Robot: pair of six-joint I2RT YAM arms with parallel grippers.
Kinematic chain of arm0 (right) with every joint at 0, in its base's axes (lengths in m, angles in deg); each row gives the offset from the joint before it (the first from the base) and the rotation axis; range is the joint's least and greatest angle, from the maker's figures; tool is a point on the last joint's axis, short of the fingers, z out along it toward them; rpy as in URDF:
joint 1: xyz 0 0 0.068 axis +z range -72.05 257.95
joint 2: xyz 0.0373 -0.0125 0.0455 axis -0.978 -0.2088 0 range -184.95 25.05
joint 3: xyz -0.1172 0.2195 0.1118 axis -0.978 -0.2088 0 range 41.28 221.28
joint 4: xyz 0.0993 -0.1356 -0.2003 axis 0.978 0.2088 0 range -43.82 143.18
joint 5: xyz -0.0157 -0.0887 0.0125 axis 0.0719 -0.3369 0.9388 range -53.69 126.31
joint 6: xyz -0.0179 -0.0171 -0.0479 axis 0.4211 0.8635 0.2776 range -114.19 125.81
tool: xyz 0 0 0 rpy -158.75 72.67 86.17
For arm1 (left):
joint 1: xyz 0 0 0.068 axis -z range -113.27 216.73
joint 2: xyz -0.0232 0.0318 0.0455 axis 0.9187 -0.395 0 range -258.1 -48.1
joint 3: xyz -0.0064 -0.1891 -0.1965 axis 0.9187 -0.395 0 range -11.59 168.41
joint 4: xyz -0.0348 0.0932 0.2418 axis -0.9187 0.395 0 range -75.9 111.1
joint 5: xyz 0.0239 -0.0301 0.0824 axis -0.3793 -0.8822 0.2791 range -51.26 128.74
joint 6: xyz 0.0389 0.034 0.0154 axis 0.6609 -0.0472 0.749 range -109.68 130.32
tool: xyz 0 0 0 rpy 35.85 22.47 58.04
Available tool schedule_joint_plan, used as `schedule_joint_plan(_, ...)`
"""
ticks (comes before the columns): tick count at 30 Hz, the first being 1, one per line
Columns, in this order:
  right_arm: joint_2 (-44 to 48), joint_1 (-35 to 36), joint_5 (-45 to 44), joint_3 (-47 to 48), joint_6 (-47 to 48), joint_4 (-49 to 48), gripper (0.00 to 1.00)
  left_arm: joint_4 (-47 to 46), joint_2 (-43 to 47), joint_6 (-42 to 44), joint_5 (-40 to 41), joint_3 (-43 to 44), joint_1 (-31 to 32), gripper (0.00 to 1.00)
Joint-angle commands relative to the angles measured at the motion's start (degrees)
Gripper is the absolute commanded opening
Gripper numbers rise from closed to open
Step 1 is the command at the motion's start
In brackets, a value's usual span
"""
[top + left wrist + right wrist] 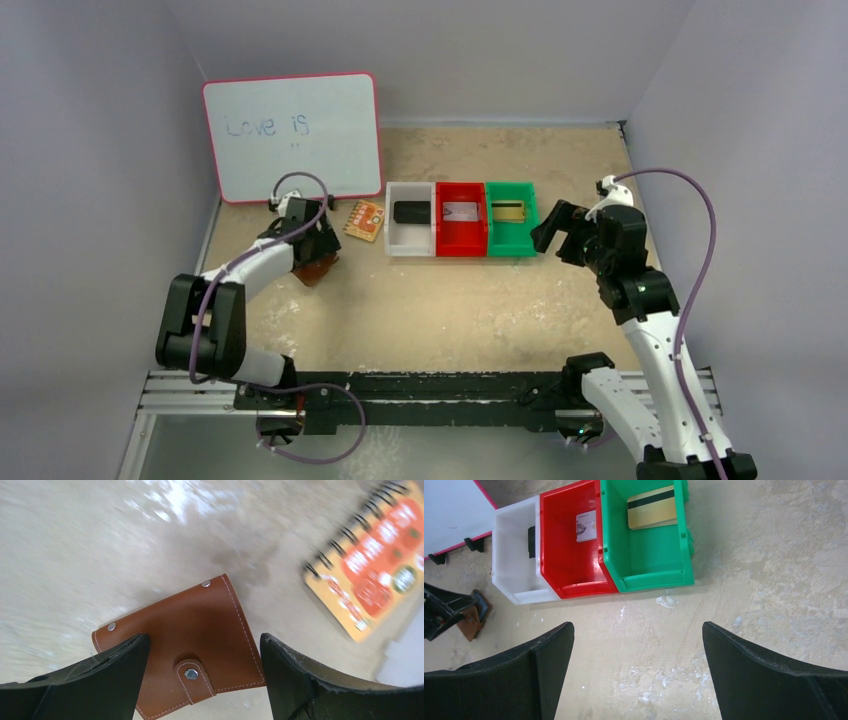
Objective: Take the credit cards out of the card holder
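My left gripper (204, 645) gapes wide, the closed card holder (180, 625) lying between its jaws. My right gripper (638, 630) gapes too; 3 credit cards (651, 507) sit in bins (649, 575) ahead of it.

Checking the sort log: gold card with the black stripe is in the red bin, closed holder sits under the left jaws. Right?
Wrong bin: the gold card lies in the green bin, not the red bin (right wrist view). The closed card holder does sit under the left gripper.
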Motion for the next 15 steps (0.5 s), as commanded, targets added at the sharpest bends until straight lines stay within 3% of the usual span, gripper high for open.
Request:
schedule_joint_plan(1,0.2,-0.3,2.87,-0.86,-2.11,-2.7,1.0,-4.19,2.99,-18.54,-13.55,-10.87,10.25,0.75)
schedule_joint_plan(8,-0.53,-0.3,4.79,-2.68,-4.74,-3.97,1.0,-8.33,10.82,-36.16,-6.22,-17.4,32.07,0.76)
schedule_joint_plan(15,-1.02,-0.3,5.68,-3.28,-5.26,-4.02,1.0,-1.67,17.81,-37.43,-0.49,-16.3,37.92,0.78)
